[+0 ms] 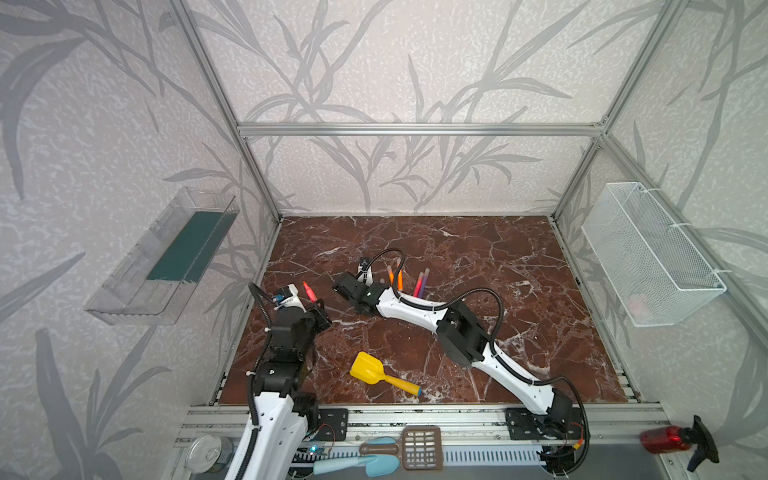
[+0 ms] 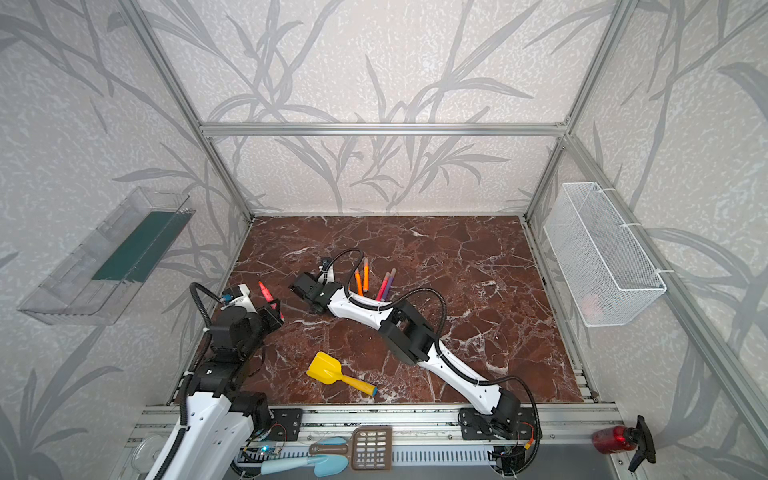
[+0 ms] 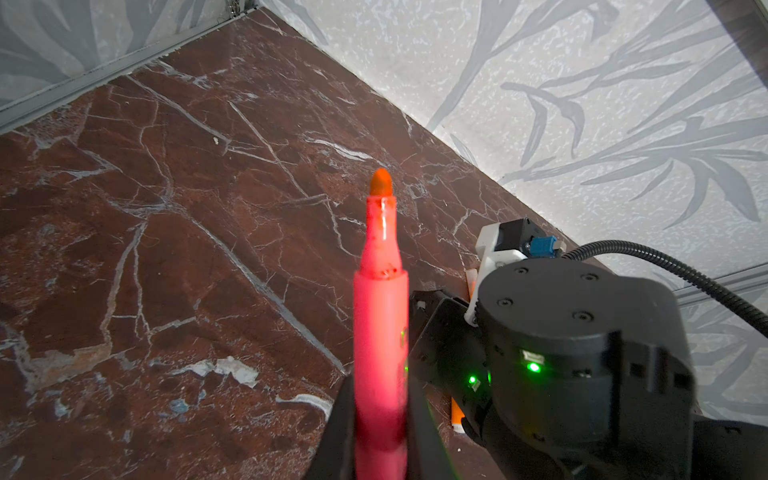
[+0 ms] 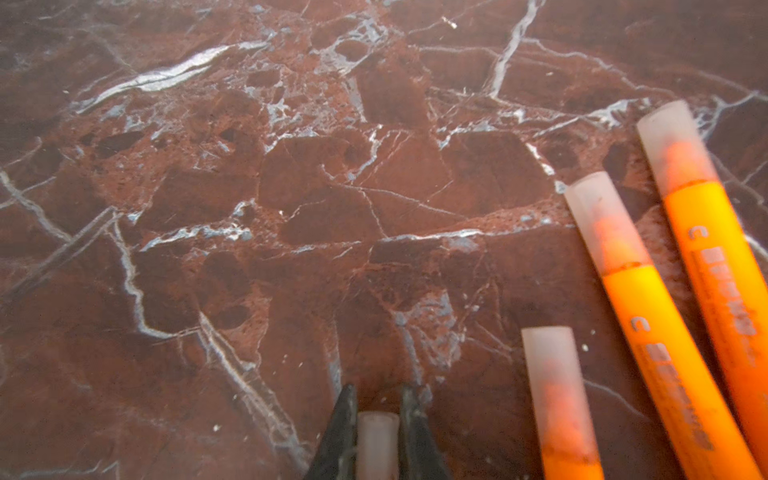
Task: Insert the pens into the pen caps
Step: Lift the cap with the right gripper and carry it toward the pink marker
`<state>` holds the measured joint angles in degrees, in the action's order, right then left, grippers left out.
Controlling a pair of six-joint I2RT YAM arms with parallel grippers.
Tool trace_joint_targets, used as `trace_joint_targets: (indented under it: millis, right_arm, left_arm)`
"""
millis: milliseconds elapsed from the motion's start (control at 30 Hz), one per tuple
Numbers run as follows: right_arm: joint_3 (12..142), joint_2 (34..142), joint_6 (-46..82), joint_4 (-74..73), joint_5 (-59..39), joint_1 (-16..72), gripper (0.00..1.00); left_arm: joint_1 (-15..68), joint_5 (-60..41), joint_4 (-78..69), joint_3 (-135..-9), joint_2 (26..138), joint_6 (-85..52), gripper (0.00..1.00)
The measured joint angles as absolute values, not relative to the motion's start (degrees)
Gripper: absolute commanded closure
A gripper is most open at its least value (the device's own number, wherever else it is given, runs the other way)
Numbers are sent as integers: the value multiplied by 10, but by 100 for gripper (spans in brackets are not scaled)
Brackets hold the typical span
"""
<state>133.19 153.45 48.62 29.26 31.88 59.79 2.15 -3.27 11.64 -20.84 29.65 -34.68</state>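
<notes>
Clamped close before the left wrist lens, a pink-red pen (image 3: 380, 324) projects from the left gripper (image 3: 380, 432), whose jaws are pinched tight on the lower barrel. The bare nib points away from the hand toward the back of the marble table (image 1: 498, 270), a hold that evidently keeps the tip free to take a cap. The right gripper (image 4: 379, 392) sits low over the table with its jaws drawn together on a pale loose cap (image 4: 377, 444). Whether the cap is off the surface, and which end is open, cannot be told. Three orange pens (image 4: 648, 316) lie just beside that gripper, each capped. In a top view a pink pen (image 1: 419, 282) and a purple pen (image 1: 425, 279) lie next to them, partly behind the arm, and show pale ends. The held pair is therefore judged to be the last to join. As to clearance, bare marble lies between the two grippers, enough for them to meet. The left gripper works near the side frame rail (image 1: 267, 253), so room is tighter there. A yellow shovel (image 1: 368, 368) lies well apart near the front edge, out of the way. The capped pens beside the right gripper risk a nudge on lifting.
</notes>
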Motion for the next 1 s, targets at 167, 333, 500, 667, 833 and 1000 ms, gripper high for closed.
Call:
trace_joint_targets:
  millis: [167,333,500,667,833,1000]
  right_arm:
    - [1214,1465,495,248,291,600,97]
    - [1074,1375,497,188,274,601,100]
    - [911,1237,489,102,270,601,100]
    - [742,1046,462,10,280,598,100]
    - [583,850,440,-59,258,550,100]
    - [465,720,434,-69,234,461,100]
  left_arm:
    - [21,-59,115,-208,296,-347,100]
    - [21,-87,106,-208,297,-346,100]
    - [21,-165,58,-193,315,-346,100]
    - [57,-228,-3,-175,353,-352,100]
    - [210,-213,-54,-172,377,-356,100]
    - [361,-159,-112,-172,399,-352,100]
